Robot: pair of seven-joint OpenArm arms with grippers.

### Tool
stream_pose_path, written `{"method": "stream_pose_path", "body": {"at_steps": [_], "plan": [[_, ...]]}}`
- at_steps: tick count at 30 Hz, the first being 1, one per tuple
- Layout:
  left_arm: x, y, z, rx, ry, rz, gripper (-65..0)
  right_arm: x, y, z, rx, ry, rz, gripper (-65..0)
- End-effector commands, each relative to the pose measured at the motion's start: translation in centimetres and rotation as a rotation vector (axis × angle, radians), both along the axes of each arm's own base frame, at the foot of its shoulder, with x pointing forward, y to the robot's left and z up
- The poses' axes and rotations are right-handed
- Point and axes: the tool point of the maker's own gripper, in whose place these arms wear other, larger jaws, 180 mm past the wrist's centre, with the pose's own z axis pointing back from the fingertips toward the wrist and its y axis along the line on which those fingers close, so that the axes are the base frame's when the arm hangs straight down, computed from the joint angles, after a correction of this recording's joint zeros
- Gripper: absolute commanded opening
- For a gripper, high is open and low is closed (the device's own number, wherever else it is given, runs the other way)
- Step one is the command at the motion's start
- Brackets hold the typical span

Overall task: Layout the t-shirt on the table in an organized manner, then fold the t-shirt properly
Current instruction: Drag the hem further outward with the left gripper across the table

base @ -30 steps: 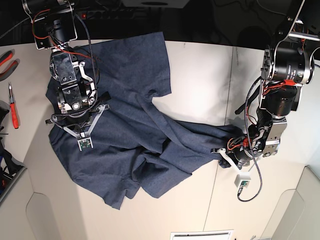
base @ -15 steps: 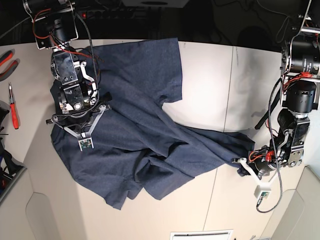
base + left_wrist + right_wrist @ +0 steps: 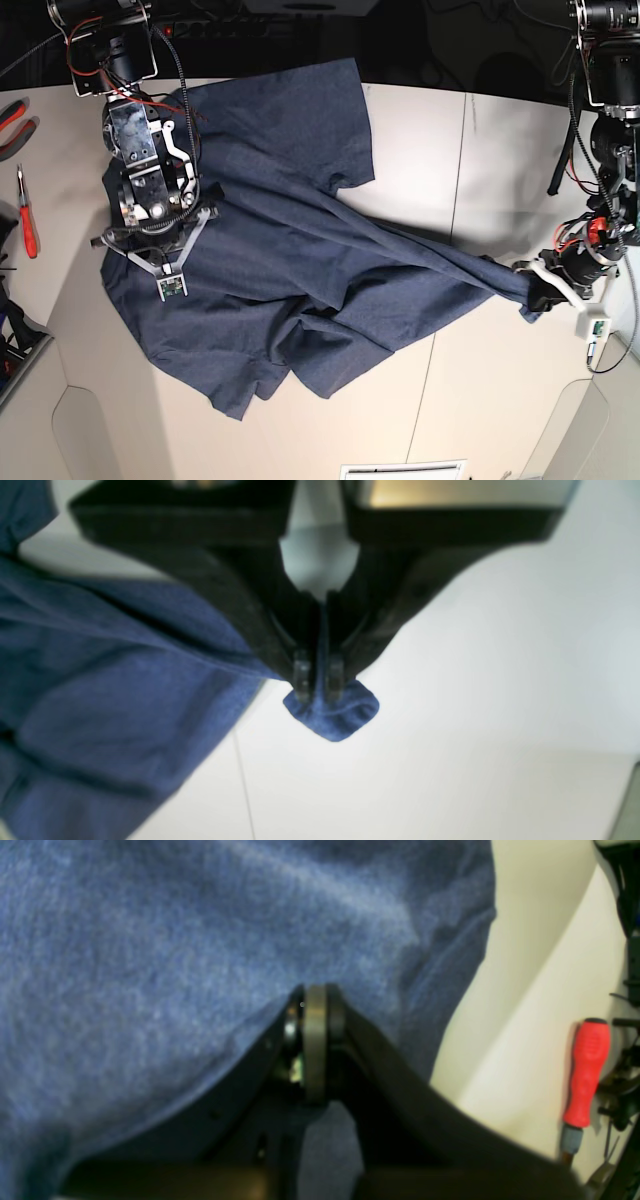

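Note:
The navy t-shirt [image 3: 280,250] lies rumpled across the left half of the table [image 3: 420,160], plain side up, with one corner drawn out to the right. My left gripper [image 3: 533,288] is shut on that corner near the table's right edge. In the left wrist view the gripper [image 3: 318,686] pinches the fabric, and a small tip of shirt [image 3: 334,719] pokes out past the fingertips. My right gripper [image 3: 160,252] rests on the shirt's left part. In the right wrist view it [image 3: 311,1002] is shut, with shirt fabric [image 3: 150,965] bunched around its fingertips.
A red-handled screwdriver [image 3: 27,225] and red pliers [image 3: 12,118] lie at the table's left edge; the screwdriver also shows in the right wrist view [image 3: 584,1075]. A thin seam [image 3: 460,190] crosses the table. A white object [image 3: 405,468] sits at the front edge.
My left gripper has moved right and slightly toward the back with the shirt corner, stretching the shirt out to the right. The right arm has stayed in place.

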Motion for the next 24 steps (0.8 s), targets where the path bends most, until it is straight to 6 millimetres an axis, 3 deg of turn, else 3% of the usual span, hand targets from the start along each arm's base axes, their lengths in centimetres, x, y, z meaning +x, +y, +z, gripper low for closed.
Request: {"method": "stream_pose_path", "body": {"at_steps": [1,4,6,16,20,24], "plan": [[0.4,0.7,2.9,0.002,-0.087,0.004,-65.0,0.0,-0.5,0.1,0.000,0.013,-0.018,-65.0],[-1.6,0.7,4.6,-0.045,-0.122,0.006,-65.0,0.0,-0.5,0.1,0.000,0.013,-0.019,-65.0],[-3.0,0.2,4.4,-0.084,-0.113,0.000,-65.0,0.0,-0.5,0.1,0.001,0.013,-0.019,-65.0],[-8.3,-2.0,-1.2,-0.140,0.032,-0.002,-65.0,0.1,-0.5,0.2,0.000,0.012,-0.018,-65.0],[-8.9,-1.4,-2.2,-0.045,0.071,-0.027,-52.8,0.1,-0.7,0.2,-0.005,0.011,-0.019,-65.0],[-9.3,-0.6,-2.8,0.036,0.095,-0.027,-52.5,0.1,-1.3,0.3,-0.017,0.009,-0.019,-65.0]]}}
